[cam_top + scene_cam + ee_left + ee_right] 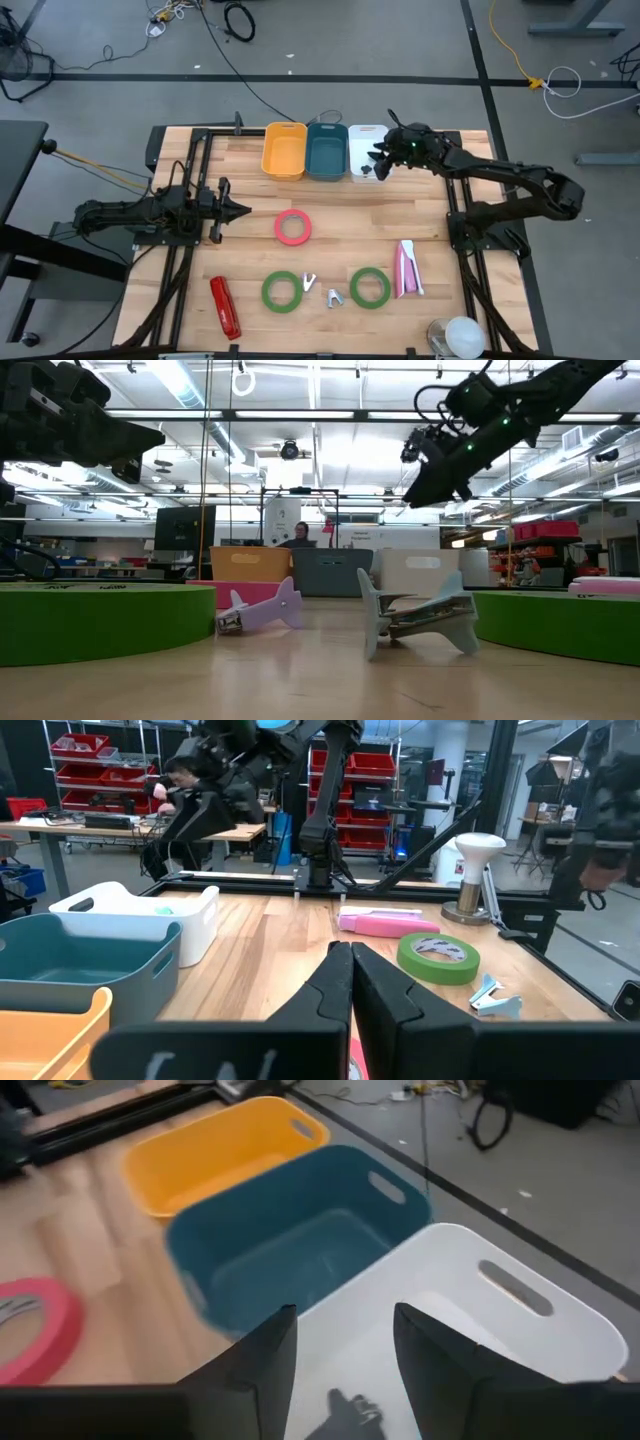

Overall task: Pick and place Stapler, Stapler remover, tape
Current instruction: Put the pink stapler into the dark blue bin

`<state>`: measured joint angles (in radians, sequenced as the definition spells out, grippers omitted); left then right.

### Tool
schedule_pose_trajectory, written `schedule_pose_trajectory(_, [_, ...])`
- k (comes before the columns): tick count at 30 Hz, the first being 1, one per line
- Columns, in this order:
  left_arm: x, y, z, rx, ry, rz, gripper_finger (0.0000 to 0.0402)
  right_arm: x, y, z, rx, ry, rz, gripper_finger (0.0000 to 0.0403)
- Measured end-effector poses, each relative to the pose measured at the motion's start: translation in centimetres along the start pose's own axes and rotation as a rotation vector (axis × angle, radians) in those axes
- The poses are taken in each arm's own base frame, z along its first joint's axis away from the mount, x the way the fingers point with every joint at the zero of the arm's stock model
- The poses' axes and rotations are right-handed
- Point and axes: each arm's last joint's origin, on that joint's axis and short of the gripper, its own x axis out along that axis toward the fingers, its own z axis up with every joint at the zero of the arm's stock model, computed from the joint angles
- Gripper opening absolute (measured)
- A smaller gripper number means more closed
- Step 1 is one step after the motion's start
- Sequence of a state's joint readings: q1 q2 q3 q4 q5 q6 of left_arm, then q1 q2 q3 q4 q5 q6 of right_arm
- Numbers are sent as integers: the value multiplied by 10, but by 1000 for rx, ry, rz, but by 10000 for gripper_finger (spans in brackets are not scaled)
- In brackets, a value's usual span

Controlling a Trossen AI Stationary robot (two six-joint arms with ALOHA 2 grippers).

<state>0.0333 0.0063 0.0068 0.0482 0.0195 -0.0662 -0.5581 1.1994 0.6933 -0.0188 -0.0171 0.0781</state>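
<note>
— Three bins stand at the back of the table: orange point(284, 151), teal point(327, 150) and white point(366, 152). The right gripper point(381, 166) hangs over the white one, fingers apart, nothing between them.

— So that's a drop just made?

— I'd judge so. In the right wrist view something small and dark lies in the white bin, maybe a staple remover, though I can't make it out for sure.

— And the rest?

— All out on the wood. The pinkish-red tape roll point(293, 227) sits mid-table, two green tape rolls point(282, 291) point(370, 287) near the front with two staple removers point(309, 283) point(334, 297) between them. A red stapler point(225, 307) lies front left, a pink stapler point(406, 268) front right.

— The left gripper?

— The left gripper point(243, 209) waits above the table's left side, fingers pressed together, pointing toward the red roll.

— Next move?

— Probably the right arm must lift clear of the bin wall, swing forward to the pink stapler or the nearer green roll, and come down with its fingers astride it.
</note>
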Motion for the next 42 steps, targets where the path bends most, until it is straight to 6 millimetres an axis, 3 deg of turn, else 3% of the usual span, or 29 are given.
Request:
schedule_pose_trajectory(14, [0, 0, 0, 0, 0, 0, 10, -36, 40, -1, -184, -5, 156, 169])
schedule_pose_trajectory(33, [0, 0, 0, 0, 0, 0, 10, -51, 92, -14, -436, 3, 514, 169])
schedule_pose_trajectory(42, [0, 0, 0, 0, 0, 0, 10, -58, 106, -24, -517, 41, 590, 169])
